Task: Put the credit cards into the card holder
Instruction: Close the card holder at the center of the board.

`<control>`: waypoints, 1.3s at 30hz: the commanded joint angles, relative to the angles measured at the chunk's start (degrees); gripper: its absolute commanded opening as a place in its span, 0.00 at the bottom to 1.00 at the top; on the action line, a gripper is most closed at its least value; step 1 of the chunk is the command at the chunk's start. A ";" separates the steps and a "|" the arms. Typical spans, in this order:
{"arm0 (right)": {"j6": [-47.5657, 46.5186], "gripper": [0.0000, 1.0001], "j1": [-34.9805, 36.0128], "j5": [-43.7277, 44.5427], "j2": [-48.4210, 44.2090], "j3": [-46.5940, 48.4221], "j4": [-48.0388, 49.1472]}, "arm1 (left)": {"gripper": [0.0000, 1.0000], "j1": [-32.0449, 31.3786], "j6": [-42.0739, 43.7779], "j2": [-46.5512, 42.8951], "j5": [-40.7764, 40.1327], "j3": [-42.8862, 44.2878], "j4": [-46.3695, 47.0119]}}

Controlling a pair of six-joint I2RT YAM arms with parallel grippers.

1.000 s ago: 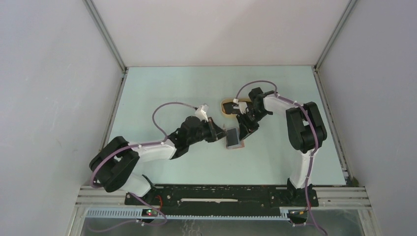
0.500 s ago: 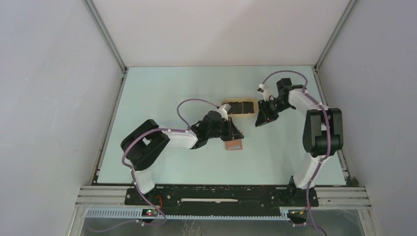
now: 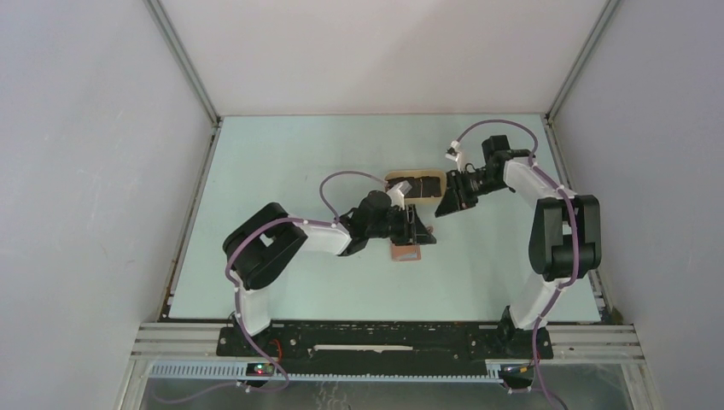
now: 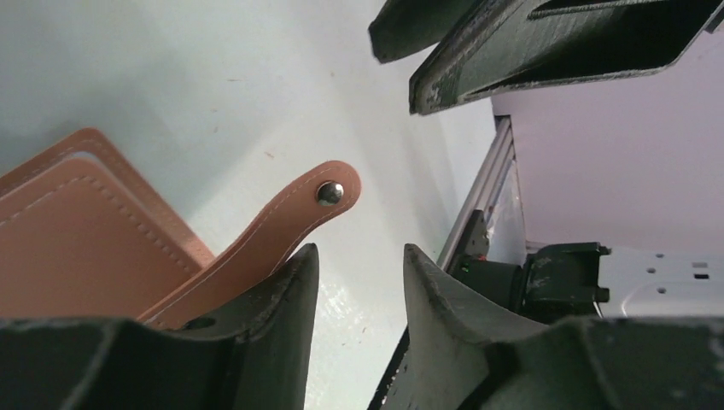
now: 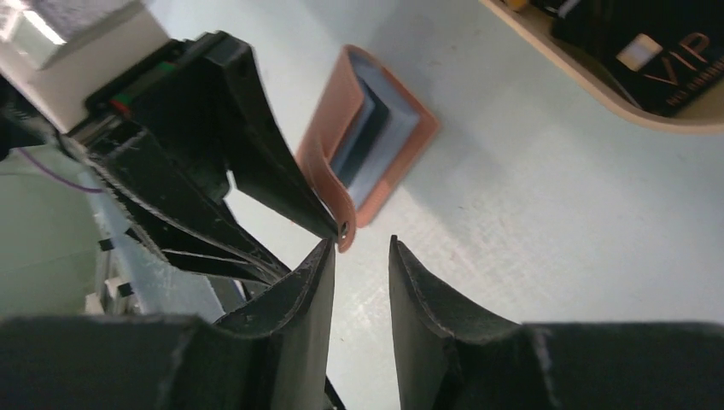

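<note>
Two grippers are crowding one spot, so you are working off this: the card holder (image 3: 408, 253) is lying flat on the table (image 3: 282, 171), on the near side of the beige tray (image 5: 589, 81), with the left gripper (image 3: 422, 232) hanging over it and the right gripper (image 3: 446, 205) hanging a little beyond, by the tray's right end. Left arm is sitting nearer. Seen from the right wrist, the card holder is lying straight ahead of the right gripper, cover half lifted and bluish-grey pockets facing you; whether anything is sitting in them you cannot tell. The strap tab (image 5: 327, 184) is curling off the cover's edge and pointing its studded end at the right gripper's tips, long axis running roughly gripper to gripper. The left gripper's fingers (image 5: 248, 154) are sitting right by that strap end, and from the left wrist the strap tab is slanting past one finger's outer side, not in the gap. Left jaws are standing apart with nothing between them. Right jaws are standing a narrow gap apart, also empty, tips near the strap end but clear of it. No credit cards are riding in either gripper; the tray is showing black pieces (image 5: 662, 51), one marked VIP. Likely you are setting up to pin or lift that strap tab.
</note>
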 commanded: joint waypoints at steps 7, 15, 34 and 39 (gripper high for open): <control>4.41 0.37 1.09 -12.77 -4.97 -3.01 7.88 | 0.45 1.14 -3.19 2.44 10.32 1.91 12.38; 6.55 0.33 1.63 -12.53 -3.74 -3.05 9.35 | 0.42 1.44 -9.17 7.75 18.62 2.98 27.22; 20.87 0.24 6.37 -3.31 -2.43 -2.42 19.35 | 0.36 0.80 -1.78 -6.33 18.50 -7.65 25.27; 19.51 0.24 6.50 -2.09 -3.38 -2.41 18.45 | 0.44 0.80 9.15 -22.89 13.33 -14.00 9.26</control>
